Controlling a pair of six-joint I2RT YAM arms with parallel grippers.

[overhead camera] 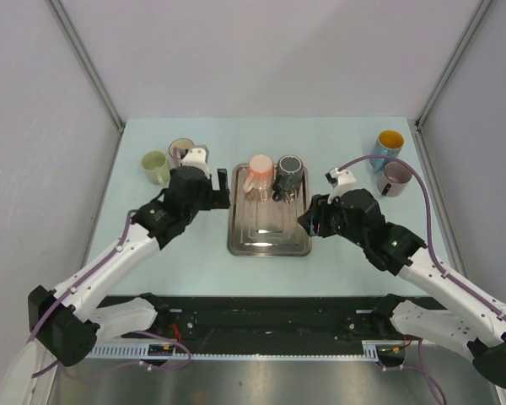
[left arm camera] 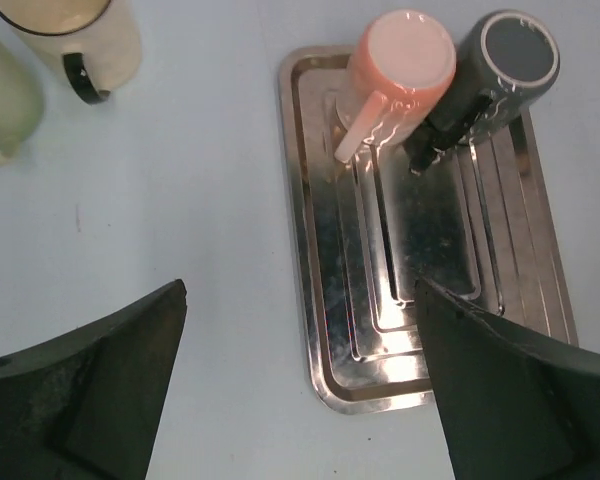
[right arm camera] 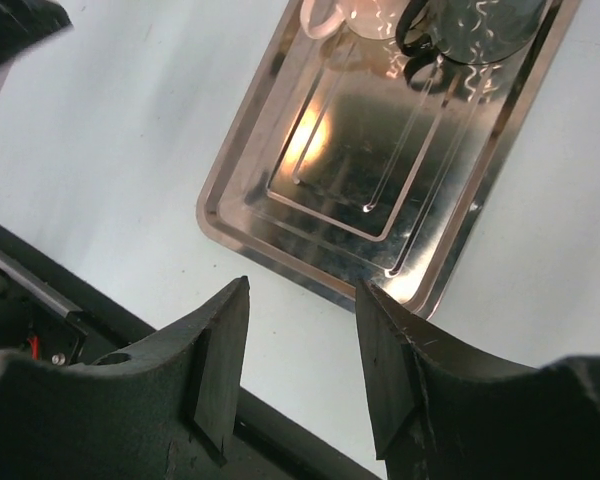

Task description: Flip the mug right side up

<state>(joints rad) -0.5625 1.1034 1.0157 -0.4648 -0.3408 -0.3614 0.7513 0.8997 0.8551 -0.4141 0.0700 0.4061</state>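
The tray point(left arm camera: 292, 180) is polished metal, mirror-bright, with pressed ridges in its floor. The pink mug point(left arm camera: 400, 60) and grey mug point(left arm camera: 505, 60) on it look glazed and glossy, catching highlights. The surface point(left arm camera: 180, 180) is smooth, matt pale blue. The left gripper fingers point(left arm camera: 100, 390) are matt black, faintly grainy, plastic-looking.

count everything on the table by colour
pale green mug: 1
cream mug, black handle: 1
salmon pink mug: 1
dark grey mug: 1
blue mug, yellow inside: 1
mauve mug: 1
rectangular steel tray: 1
total: 7
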